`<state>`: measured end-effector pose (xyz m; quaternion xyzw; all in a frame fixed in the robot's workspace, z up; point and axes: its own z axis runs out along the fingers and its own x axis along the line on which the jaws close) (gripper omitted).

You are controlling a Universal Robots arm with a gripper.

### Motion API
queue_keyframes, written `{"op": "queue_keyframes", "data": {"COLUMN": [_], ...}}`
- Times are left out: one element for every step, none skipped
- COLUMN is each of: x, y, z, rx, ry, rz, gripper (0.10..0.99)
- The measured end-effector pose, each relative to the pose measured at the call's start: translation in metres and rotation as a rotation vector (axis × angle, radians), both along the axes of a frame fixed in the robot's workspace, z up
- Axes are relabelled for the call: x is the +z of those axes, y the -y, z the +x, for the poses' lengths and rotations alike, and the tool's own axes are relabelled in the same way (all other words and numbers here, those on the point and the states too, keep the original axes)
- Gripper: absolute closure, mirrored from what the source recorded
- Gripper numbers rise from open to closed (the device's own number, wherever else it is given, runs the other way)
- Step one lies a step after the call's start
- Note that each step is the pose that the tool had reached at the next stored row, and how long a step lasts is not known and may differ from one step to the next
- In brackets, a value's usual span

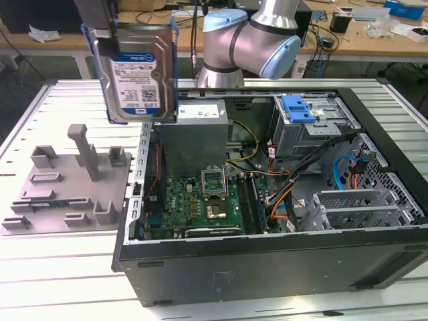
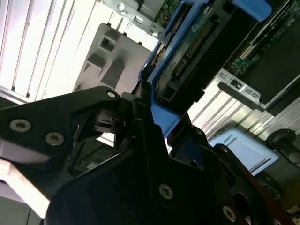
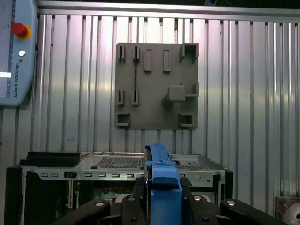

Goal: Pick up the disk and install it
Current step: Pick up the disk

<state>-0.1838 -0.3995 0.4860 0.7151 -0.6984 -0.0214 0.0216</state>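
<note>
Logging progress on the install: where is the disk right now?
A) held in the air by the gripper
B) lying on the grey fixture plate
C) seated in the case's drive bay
A: the disk hangs upright, clamped in the gripper, clear of the grey fixture plate and the open computer case.

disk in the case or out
Out. The gripper holds the disk upright in the air, clear of the open case.

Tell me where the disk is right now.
The disk is held upright in the end effector, at the exterior view's upper left, raised over the gap between the grey fixture plate and the open computer case.
</note>
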Motion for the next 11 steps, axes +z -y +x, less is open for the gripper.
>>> {"op": "queue_keyframes", "data": {"x": [0.0001, 0.0002, 0.0002, 0.0003, 0.0003, 0.0004, 0.0004, 0.0005, 0.0004, 0.0004, 0.0004], "y": [0.0019, 0.0044, 0.0064, 0.0082, 0.0118, 0.0144, 0.0162, 0.0182, 0.0199, 0.0218, 0.0237], "z": [0.0052, 0.0121, 0.0177, 0.0229, 0.033, 0.0403, 0.0449, 0.05, 0.0543, 0.0591, 0.0639], "rx": [0.0, 0.0, 0.0, 0.0, 0.0, 0.0, 0.0, 0.0, 0.0, 0.0, 0.0], "ry": [-0.0008, -0.0018, -0.0027, -0.0035, -0.0052, -0.0064, -0.0072, -0.0083, -0.0091, -0.01, -0.0109], "rz": [0.0, 0.0, 0.0, 0.0, 0.0, 0.0, 0.0, 0.0, 0.0, 0.0, 0.0], "gripper": [0.718, 0.718, 0.718, 0.718, 0.718, 0.718, 0.718, 0.718, 0.718, 0.718, 0.718]}}
